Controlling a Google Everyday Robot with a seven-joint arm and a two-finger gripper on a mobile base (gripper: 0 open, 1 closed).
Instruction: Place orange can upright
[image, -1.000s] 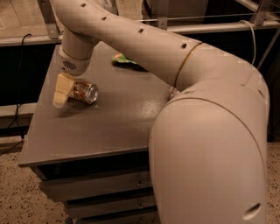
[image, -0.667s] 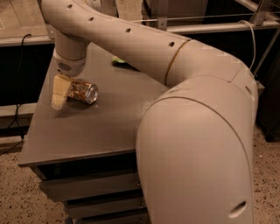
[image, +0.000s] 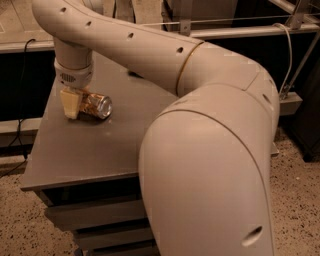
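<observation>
On the grey bench (image: 100, 150), my gripper (image: 74, 103) hangs straight down from the wrist over the left part of the top, at the base end of the orange can (image: 98, 105). The can lies on its side on the bench, silver top turned to the right and toward the camera, its other end hidden behind the cream part of my gripper. Whether my jaws are closed on the can or only stand against it, I cannot tell from this view.

The bench's left edge runs near the gripper, with a black cable (image: 21, 131) hanging beyond it. Bare surface stretches from the can to the near edge, and to the right until my own arm (image: 210, 150) blocks the view. Behind the can the top runs back toward a rail (image: 240, 31). Drawer fronts (image: 95, 220) sit under the near edge, above a speckled floor (image: 15, 230).
</observation>
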